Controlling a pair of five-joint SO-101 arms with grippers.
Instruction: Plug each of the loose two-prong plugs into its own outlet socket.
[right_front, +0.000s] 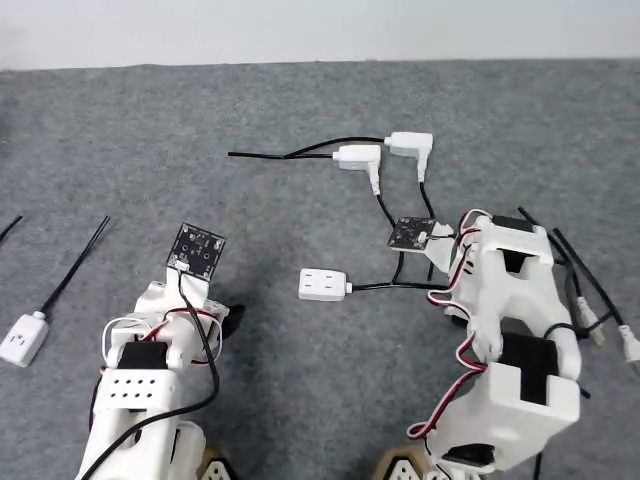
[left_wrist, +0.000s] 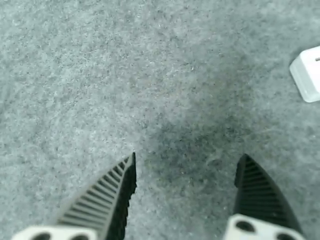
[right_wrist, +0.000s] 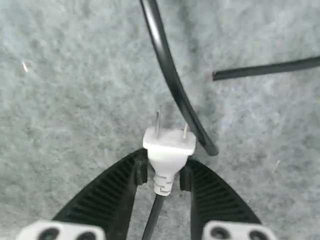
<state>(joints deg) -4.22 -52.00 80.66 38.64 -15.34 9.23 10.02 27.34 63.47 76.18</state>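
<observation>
My right gripper (right_wrist: 164, 166) is part open around a white two-prong plug (right_wrist: 169, 144), just behind its head, with the prongs pointing away over the grey carpet. A thick black cable (right_wrist: 172, 80) runs close beside the prongs. My left gripper (left_wrist: 185, 175) hangs open above bare carpet with nothing between its fingers (left_wrist: 115, 192). The corner of a white outlet socket (left_wrist: 307, 75) lies off to one side of it. In the high view this socket (right_front: 322, 284) lies between the two arms, its cord running toward the right arm (right_front: 505, 310). A second socket (right_front: 22, 338) lies at the far left.
Two white outlet sockets (right_front: 360, 157) (right_front: 412, 143) with black cords and plugs already in them lie at the back centre. Another white plug (right_front: 630, 346) rests at the right edge. A loose black cord end (right_wrist: 265, 69) crosses the carpet near the plug between the right gripper's fingers. The left arm (right_front: 150, 380) stands at front left.
</observation>
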